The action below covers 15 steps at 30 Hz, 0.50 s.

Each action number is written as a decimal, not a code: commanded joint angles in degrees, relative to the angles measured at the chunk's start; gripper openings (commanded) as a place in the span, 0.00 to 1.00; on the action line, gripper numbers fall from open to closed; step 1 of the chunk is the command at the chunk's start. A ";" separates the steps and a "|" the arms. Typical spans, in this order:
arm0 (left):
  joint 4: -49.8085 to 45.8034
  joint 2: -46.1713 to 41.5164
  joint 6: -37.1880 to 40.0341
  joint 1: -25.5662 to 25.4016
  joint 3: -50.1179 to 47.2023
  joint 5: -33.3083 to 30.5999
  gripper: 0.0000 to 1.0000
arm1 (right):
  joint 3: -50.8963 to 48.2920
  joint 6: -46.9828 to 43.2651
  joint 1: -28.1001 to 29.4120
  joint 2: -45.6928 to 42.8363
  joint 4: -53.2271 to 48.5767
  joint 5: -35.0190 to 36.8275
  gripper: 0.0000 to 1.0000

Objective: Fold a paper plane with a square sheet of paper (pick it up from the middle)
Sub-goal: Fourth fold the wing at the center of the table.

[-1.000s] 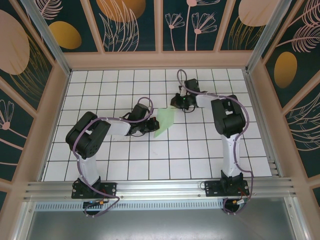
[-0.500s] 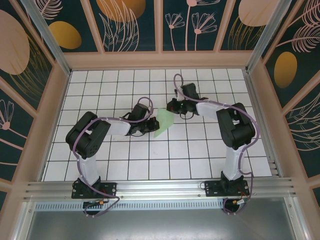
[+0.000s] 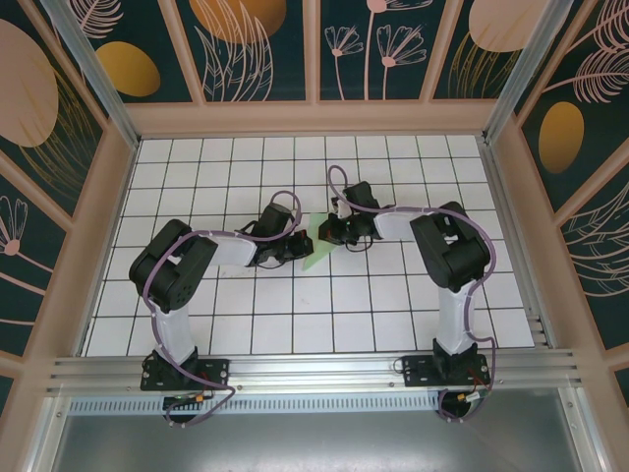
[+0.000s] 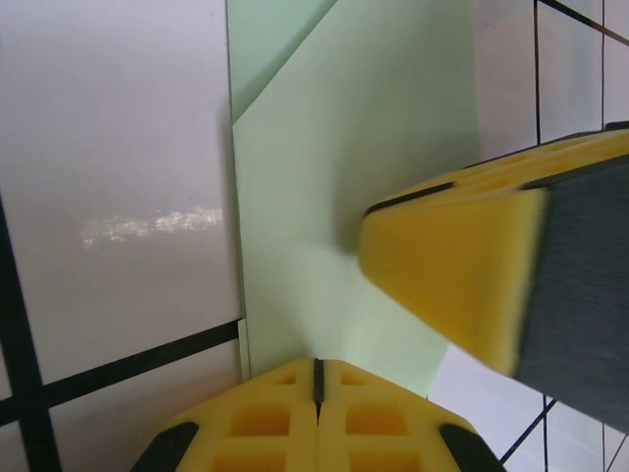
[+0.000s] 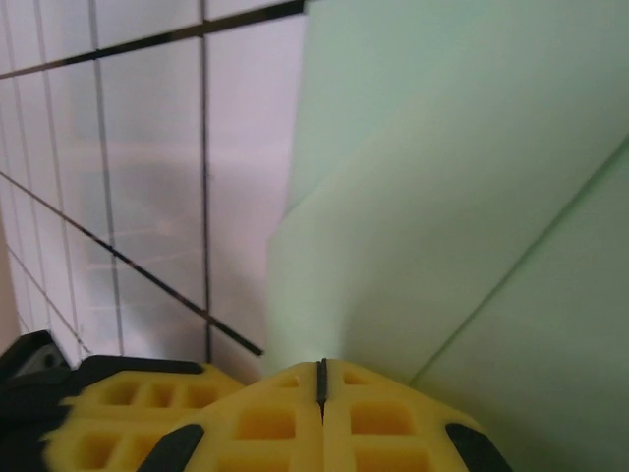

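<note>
A white tiled table (image 3: 197, 305) with black grid lines fills the floor of a booth. Its walls (image 3: 88, 59) are dark teal panels painted with peach and orange plant shapes, set in pale wooden frames. A metal rail (image 3: 314, 372) runs along the bottom edge of the top view, and both arm bases are bolted to it.

At left of centre in the top view, the left arm (image 3: 172, 270) bends up from its base, with a purple cable (image 3: 280, 197) looping over its wrist. The left gripper (image 3: 298, 248) reaches right and ends at the left edge of the pale green paper (image 3: 314, 252), which lies flat on the tiles near the middle of the table. In the left wrist view its yellow fingers (image 4: 265, 423) are pressed together at the bottom of the frame, closed. The paper (image 4: 334, 177) runs up from them, with a folded flap at the upper left. Whether paper is pinched between them cannot be told.

Just right of the paper in the top view, the right gripper (image 3: 327, 234) comes in from the right and covers the paper's upper right part. Its yellow finger (image 4: 452, 285) crosses the right side of the left wrist view, over the paper. In the right wrist view the right gripper (image 5: 320, 372) is closed too, with its tips on the paper (image 5: 442, 197), where a crease runs diagonally at the right. Bare tiles lie to the left.
</note>
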 commanded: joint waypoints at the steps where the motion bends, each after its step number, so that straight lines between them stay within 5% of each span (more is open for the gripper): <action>1: -9.53 1.58 0.70 -0.05 -0.48 -1.65 0.00 | 0.59 0.24 -0.05 2.23 -1.70 0.87 0.03; 15: -3.94 -3.54 -0.23 -0.04 3.10 2.39 0.13 | 0.77 -1.30 -0.10 3.98 -7.21 6.31 0.03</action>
